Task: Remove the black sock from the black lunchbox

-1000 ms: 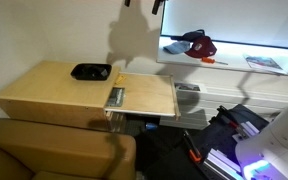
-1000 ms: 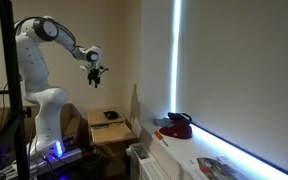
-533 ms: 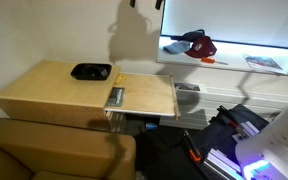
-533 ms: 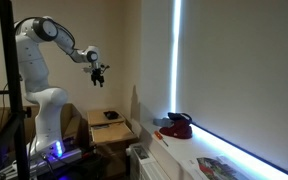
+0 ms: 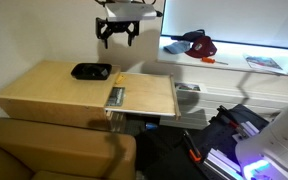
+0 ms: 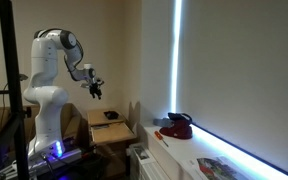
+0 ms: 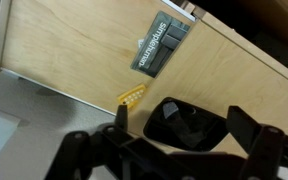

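The black lunchbox lies open near the far right corner of the wooden table. In the wrist view the lunchbox sits directly below, with the dark sock crumpled inside it. My gripper hangs high above the table, slightly right of the lunchbox, open and empty. It also shows in an exterior view and in the wrist view, where its two fingers frame the lunchbox.
A black and green flat booklet lies on the table; it also shows in the wrist view, near a small yellow object. A red and black cap and a magazine lie on the windowsill. A brown sofa stands in front.
The arm has swung down and over the table; the gripper, almost out of the top of the frame before, now hangs in view above the lunchbox.
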